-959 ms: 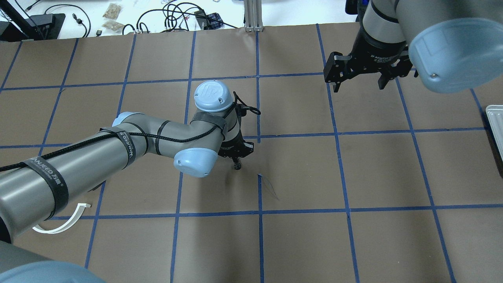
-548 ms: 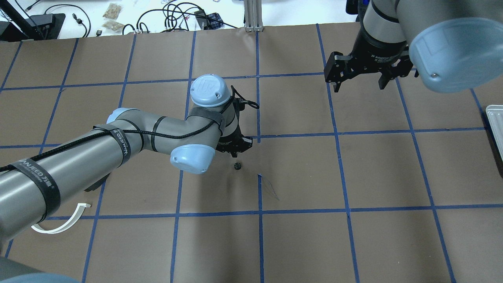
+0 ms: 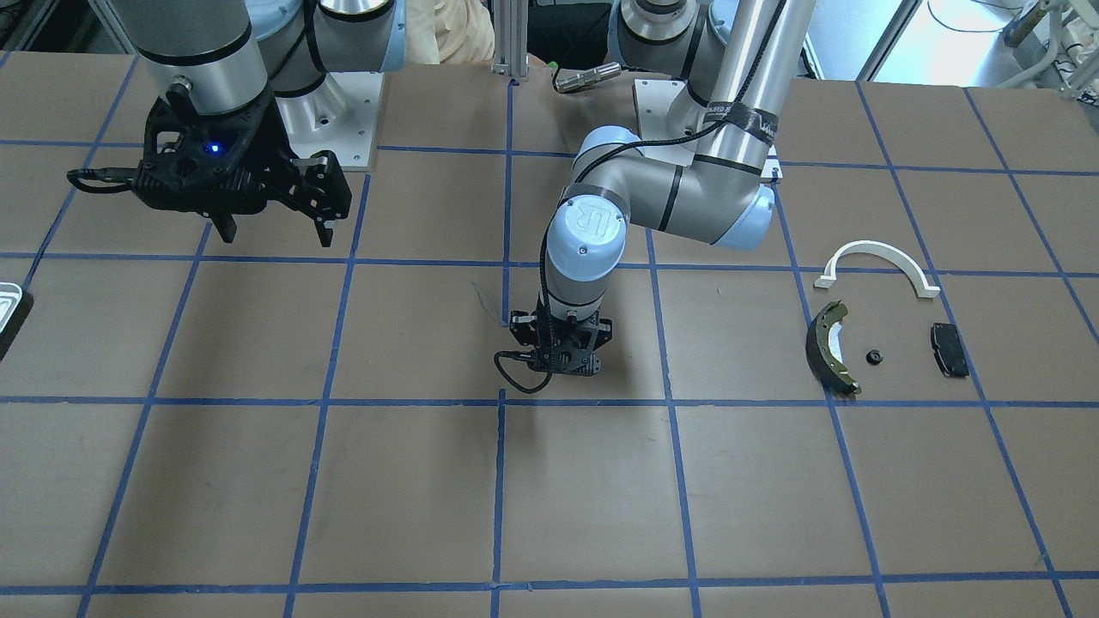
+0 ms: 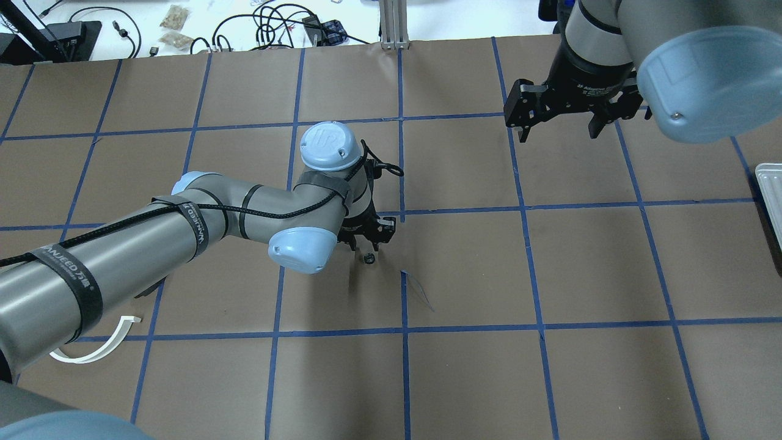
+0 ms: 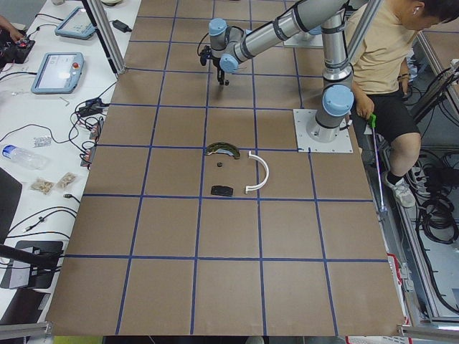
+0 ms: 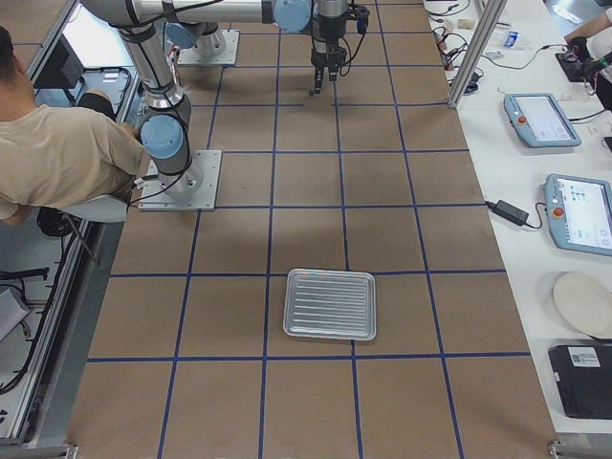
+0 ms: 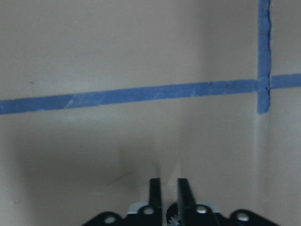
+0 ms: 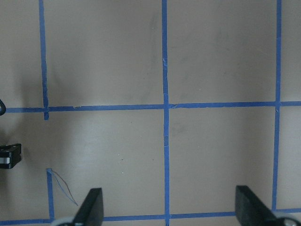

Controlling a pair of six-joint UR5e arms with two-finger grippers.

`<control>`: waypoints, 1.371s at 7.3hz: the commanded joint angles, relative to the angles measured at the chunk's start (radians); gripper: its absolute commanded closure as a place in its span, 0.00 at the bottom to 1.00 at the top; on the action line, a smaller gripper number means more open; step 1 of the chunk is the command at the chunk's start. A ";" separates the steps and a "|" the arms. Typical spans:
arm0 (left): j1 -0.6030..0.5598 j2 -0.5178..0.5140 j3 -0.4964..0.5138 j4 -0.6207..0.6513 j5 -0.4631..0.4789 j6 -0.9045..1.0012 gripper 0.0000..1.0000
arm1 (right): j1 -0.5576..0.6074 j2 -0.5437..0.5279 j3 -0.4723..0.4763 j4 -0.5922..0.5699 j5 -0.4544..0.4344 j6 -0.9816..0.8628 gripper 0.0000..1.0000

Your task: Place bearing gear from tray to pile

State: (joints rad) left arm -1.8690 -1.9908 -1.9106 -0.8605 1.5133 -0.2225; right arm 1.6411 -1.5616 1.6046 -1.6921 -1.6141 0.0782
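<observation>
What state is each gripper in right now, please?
Left gripper: jaws nearly together at the bearing gear; whether it grips cannot be told.
Right gripper: open, holding nothing.

Left arm [image 4: 122, 256] of grey tubes with pale blue joint caps [image 4: 330, 145], one embossed with a UR mark; a black braided cable [image 4: 263, 213] runs along it under black straps [image 4: 79, 287] printed WANJEED in white. Right arm [image 4: 602, 33] the same grey and blue, a screw in its cap, white lettering on its black collar. Black right gripper [image 4: 559, 135], blue light on its housing.
</observation>
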 commanded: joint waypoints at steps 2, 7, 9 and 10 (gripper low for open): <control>-0.004 -0.003 -0.005 -0.005 -0.001 -0.021 0.15 | 0.000 0.000 0.001 0.000 0.005 0.000 0.00; -0.007 -0.002 -0.019 0.000 -0.007 -0.058 1.00 | 0.000 -0.002 0.003 0.003 0.006 0.006 0.00; 0.010 0.003 -0.004 0.001 -0.007 -0.046 1.00 | 0.000 -0.002 0.003 0.003 0.006 0.005 0.00; 0.020 0.013 0.037 -0.006 0.001 -0.037 1.00 | 0.000 0.000 0.003 0.005 0.006 0.006 0.00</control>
State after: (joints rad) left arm -1.8611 -1.9870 -1.9083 -0.8614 1.5082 -0.2696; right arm 1.6414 -1.5624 1.6075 -1.6886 -1.6077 0.0836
